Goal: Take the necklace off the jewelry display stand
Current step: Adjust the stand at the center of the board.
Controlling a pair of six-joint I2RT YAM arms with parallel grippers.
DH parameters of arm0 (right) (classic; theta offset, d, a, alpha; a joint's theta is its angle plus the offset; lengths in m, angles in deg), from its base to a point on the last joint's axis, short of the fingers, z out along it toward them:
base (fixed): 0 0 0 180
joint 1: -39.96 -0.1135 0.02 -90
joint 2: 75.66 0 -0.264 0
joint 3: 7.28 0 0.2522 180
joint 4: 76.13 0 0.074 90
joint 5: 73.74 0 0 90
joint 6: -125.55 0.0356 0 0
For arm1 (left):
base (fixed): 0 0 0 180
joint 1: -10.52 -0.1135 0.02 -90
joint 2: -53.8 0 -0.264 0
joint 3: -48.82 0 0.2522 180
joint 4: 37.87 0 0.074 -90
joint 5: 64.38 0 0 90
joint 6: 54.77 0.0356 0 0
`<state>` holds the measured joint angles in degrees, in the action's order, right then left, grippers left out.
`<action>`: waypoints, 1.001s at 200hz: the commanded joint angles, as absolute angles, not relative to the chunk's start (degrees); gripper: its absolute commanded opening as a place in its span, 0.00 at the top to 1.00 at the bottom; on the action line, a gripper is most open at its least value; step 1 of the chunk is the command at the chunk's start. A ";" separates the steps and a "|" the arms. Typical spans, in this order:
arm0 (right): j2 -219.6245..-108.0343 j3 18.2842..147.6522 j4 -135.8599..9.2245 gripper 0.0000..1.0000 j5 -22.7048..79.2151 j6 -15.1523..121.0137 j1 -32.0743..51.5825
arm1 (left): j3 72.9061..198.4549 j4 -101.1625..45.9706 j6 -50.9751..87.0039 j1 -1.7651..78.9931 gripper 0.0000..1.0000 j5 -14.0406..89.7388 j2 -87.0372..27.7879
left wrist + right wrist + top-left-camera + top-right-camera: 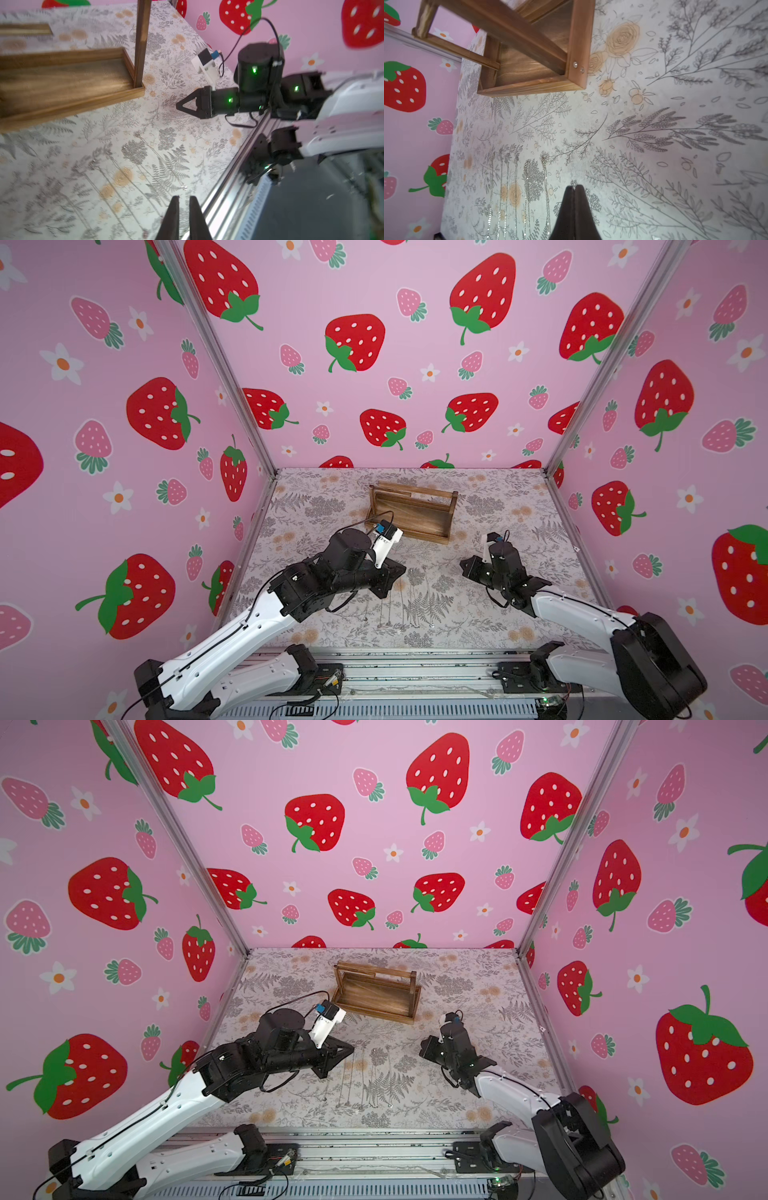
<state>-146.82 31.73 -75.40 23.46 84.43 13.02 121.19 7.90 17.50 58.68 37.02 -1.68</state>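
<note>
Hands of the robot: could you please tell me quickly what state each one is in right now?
Left hand: closed, only a sliver between the fingers, holding nothing.
Right hand: closed tight, holding nothing.

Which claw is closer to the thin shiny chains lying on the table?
Right. The left gripper is high above the table; the right gripper is low, off to their right.

The right hand (574,187), dark fingers pressed together, holds nothing over the grey floral-printed worktop (654,108). Thin silver necklace chains (545,176) lie flat near it; the brown wooden jewelry display stand (529,87) sits farther off.
</note>
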 commanded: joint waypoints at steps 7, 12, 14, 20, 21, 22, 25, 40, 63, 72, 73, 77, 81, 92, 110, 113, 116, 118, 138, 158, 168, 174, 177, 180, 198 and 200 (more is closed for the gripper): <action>-155.08 32.62 -88.53 1.00 36.64 93.18 17.78 | 119.11 6.58 16.08 58.42 1.00 38.90 -0.06; -156.80 33.17 -89.67 1.00 37.44 93.64 18.04 | 118.74 6.62 15.78 58.46 1.00 39.05 0.28; -157.47 33.43 -90.05 1.00 37.61 93.75 18.13 | 118.56 6.53 15.71 58.45 1.00 39.13 0.52; -159.41 34.33 -91.15 1.00 38.34 94.13 18.22 | 118.06 6.45 15.49 58.42 1.00 39.28 0.97; -159.64 34.47 -91.26 1.00 38.41 94.19 18.24 | 118.00 6.46 15.39 58.42 1.00 39.26 1.11; -160.06 34.62 -91.32 1.00 38.54 94.22 18.24 | 117.93 6.47 15.33 58.42 1.00 39.30 1.18; -160.91 35.14 -91.64 1.00 38.91 94.45 18.29 | 117.76 6.44 15.29 58.43 1.00 39.33 1.36; -166.59 37.30 -94.39 1.00 40.93 96.60 18.42 | 116.86 6.71 14.93 58.48 1.00 39.07 2.41; -175.15 39.54 -101.55 1.00 43.44 100.94 18.60 | 115.59 6.95 14.50 58.42 1.00 38.32 3.66; -177.95 40.34 -103.86 1.00 43.85 102.23 18.60 | 115.19 7.00 14.45 58.46 1.00 38.10 4.04; -178.23 40.46 -104.08 1.00 43.85 102.33 18.60 | 115.16 7.00 14.43 58.44 1.00 38.10 4.09; -179.33 40.72 -105.05 1.00 43.79 102.79 18.62 | 115.05 7.06 14.35 58.42 1.00 38.02 4.21; -180.28 40.98 -105.86 1.00 43.58 103.23 18.60 | 114.93 7.03 14.31 58.40 1.00 38.01 4.44; -182.39 41.36 -107.57 1.00 42.63 104.36 18.60 | 114.93 7.36 14.26 58.42 1.00 37.97 4.50; -183.51 41.68 -107.28 1.00 39.65 104.57 18.60 | 115.21 8.36 14.24 58.47 1.00 37.92 4.85; -183.51 41.82 -106.84 1.00 38.85 104.42 18.64 | 115.27 8.48 14.23 58.43 1.00 37.94 4.96; -183.51 41.88 -106.53 1.00 38.43 104.31 18.61 | 115.29 8.70 14.38 58.48 1.00 37.86 4.98; -183.51 41.94 -106.32 1.00 37.93 104.15 18.60 | 115.26 8.79 14.40 58.48 1.00 37.84 5.06; -183.44 42.35 -104.24 1.00 34.02 103.08 18.60 | 115.40 9.72 14.58 58.49 0.97 37.24 5.62; -184.22 42.71 -103.23 1.00 31.57 103.13 18.99 | 115.81 10.48 14.65 58.42 0.90 36.89 5.64; -185.08 43.25 -103.41 1.00 31.39 103.13 19.29 | 116.03 10.81 14.59 58.48 0.86 36.85 5.64; -185.69 43.67 -103.61 1.00 31.62 103.20 19.54 | 116.14 10.94 14.58 58.47 0.82 36.67 5.68; -186.01 43.87 -103.81 1.00 31.70 103.21 19.63 | 116.18 11.04 14.65 58.47 0.81 36.61 5.74; -186.35 44.06 -103.91 1.00 31.82 103.29 19.76 | 116.19 11.05 14.60 58.43 0.80 36.53 5.73; -188.51 45.36 -104.98 1.00 32.49 104.22 20.32 | 116.41 11.57 14.60 58.42 0.78 36.13 5.90; -188.78 45.55 -105.06 1.00 32.64 104.26 20.41 | 116.44 11.68 14.61 58.46 0.77 36.09 5.90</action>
<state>-185.14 44.34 -106.33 34.50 103.44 19.38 115.00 10.21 14.26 58.68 37.15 5.40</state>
